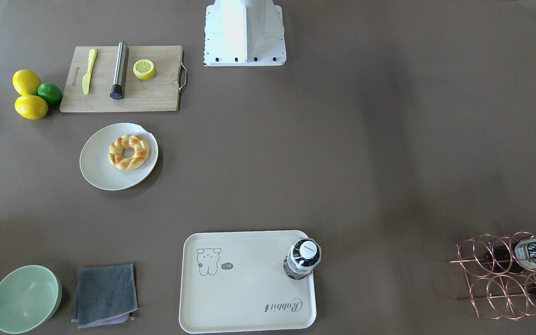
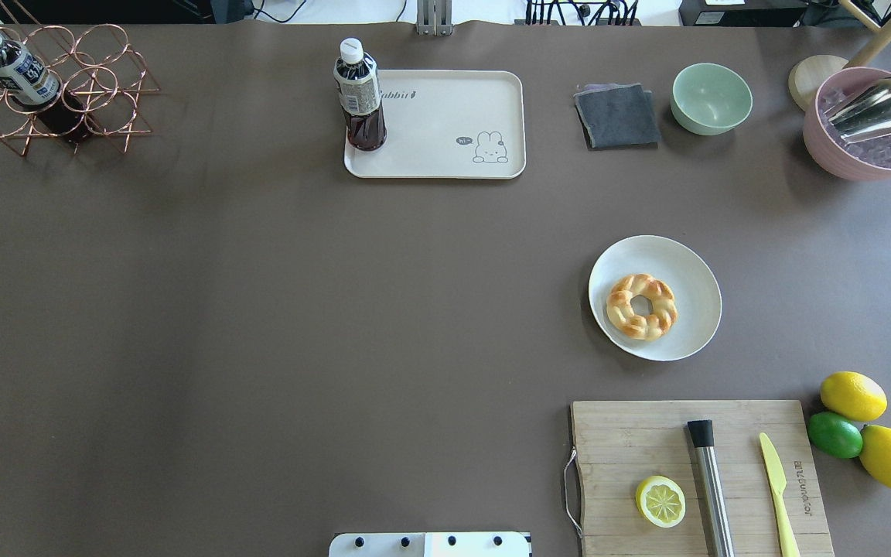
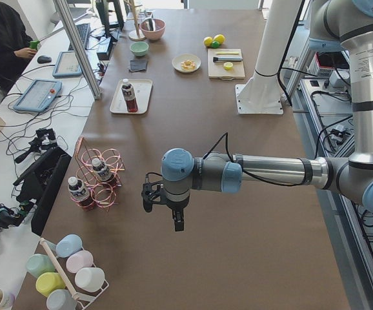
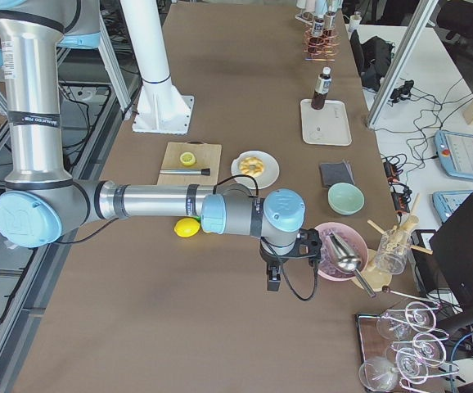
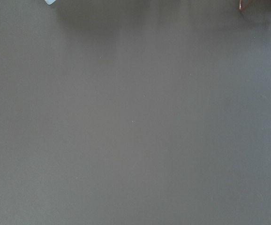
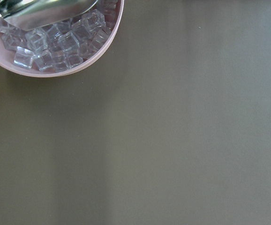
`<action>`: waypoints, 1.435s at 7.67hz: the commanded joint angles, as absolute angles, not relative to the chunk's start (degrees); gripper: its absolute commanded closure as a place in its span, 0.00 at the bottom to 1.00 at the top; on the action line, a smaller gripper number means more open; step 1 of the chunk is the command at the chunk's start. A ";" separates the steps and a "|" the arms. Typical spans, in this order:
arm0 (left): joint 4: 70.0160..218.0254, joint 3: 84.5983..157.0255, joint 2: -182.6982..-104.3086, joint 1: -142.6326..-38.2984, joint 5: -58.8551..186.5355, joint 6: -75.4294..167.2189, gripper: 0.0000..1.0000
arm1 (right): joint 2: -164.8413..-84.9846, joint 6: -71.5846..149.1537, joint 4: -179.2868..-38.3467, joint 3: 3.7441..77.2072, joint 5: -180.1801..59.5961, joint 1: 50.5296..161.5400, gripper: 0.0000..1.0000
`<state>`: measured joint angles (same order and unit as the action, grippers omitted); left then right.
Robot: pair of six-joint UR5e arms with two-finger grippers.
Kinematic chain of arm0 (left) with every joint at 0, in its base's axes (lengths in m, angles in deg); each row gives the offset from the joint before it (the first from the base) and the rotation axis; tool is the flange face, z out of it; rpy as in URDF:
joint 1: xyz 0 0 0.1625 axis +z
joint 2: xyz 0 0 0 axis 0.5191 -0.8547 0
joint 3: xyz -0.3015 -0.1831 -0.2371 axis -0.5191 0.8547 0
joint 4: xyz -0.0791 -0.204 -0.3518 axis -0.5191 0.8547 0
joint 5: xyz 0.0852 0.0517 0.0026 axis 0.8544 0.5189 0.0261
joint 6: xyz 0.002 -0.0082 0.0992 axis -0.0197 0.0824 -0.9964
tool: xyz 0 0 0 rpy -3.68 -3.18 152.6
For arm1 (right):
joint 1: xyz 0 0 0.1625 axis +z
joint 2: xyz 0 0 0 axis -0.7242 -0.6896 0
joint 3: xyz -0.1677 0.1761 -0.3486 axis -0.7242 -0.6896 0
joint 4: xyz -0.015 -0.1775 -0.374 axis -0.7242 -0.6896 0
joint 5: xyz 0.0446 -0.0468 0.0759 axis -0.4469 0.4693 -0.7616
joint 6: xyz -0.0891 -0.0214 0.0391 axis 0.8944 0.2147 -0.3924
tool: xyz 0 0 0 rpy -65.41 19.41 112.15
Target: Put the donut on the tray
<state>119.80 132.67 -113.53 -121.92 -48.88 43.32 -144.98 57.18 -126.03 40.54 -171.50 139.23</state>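
The golden braided donut lies on a round off-white plate; it also shows in the overhead view. The cream tray with the bear drawing lies apart from it at the table's far side, with a dark drink bottle standing on one corner. My left gripper shows only in the exterior left view, over bare table far from both. My right gripper shows only in the exterior right view, near a pink bowl. I cannot tell whether either is open or shut.
A wooden cutting board holds a lemon half, a steel tool and a yellow knife. Lemons and a lime lie beside it. A green bowl, grey cloth, pink ice bowl and copper bottle rack line the far edge.
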 commanded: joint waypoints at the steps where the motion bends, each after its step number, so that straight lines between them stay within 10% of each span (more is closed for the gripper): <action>1: 119.85 132.68 -112.75 -122.32 -48.92 43.38 0.02 | -145.28 57.13 -125.85 40.91 -171.57 139.22 0.00; 11: 119.94 132.76 -111.25 -122.76 -48.92 43.12 0.02 | -147.92 52.79 -125.85 46.51 -171.66 134.77 0.00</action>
